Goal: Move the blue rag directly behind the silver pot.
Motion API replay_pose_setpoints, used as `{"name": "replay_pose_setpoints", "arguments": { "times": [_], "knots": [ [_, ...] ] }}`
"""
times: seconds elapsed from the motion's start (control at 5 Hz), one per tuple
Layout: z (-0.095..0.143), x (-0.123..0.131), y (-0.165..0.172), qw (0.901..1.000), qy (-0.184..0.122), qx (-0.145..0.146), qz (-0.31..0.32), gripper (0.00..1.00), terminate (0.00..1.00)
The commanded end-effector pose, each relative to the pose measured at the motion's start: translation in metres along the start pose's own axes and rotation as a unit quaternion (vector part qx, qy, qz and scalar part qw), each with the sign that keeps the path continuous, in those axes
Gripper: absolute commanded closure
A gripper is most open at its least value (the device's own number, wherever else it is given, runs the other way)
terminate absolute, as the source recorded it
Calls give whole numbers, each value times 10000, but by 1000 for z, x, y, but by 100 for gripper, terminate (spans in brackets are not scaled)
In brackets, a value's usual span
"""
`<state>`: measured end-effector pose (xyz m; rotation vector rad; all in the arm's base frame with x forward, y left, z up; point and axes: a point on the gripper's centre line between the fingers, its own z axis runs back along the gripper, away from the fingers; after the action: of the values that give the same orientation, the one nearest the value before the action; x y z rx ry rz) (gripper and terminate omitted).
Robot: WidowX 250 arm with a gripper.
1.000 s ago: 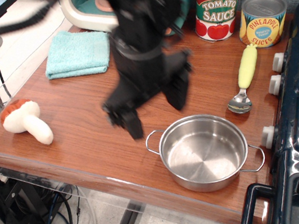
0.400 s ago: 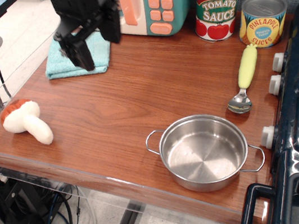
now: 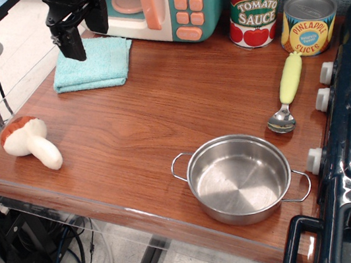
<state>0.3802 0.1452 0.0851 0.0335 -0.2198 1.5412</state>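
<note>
Since the earlier frame the gripper (image 3: 83, 27) had swung from mid-frame to the upper left, and its dark fingers stood apart, holding nothing. Nearest the camera, the silver pot (image 3: 240, 178) sat empty at lower centre on the wooden counter (image 3: 159, 114). Farther back, at upper left, the blue rag (image 3: 93, 63) lay folded flat, well apart from the pot. It lay just below and slightly right of the gripper, one finger (image 3: 71, 44) overlapping its left corner; contact could not be told.
</note>
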Motion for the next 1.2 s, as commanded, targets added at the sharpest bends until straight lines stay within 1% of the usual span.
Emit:
{"name": "replay_pose_setpoints", "arguments": {
  "times": [0.0, 0.2, 0.4, 0.6, 0.8, 1.0],
  "knots": [
    [-24, 34, -21, 9989, -264, 141, 351, 0, 0],
    [-39, 43, -26, 9978, -332, 313, 483, 0, 0],
    [-51, 44, -21, 9968, -354, 479, 526, 0, 0],
    [-57, 36, -18, 9968, -276, 545, 521, 0, 0],
    [-50, 11, -14, 9978, -119, 500, 424, 0, 0],
    [-45, -24, -10, 9987, 0, 466, 186, 0, 0]
  ]
}}
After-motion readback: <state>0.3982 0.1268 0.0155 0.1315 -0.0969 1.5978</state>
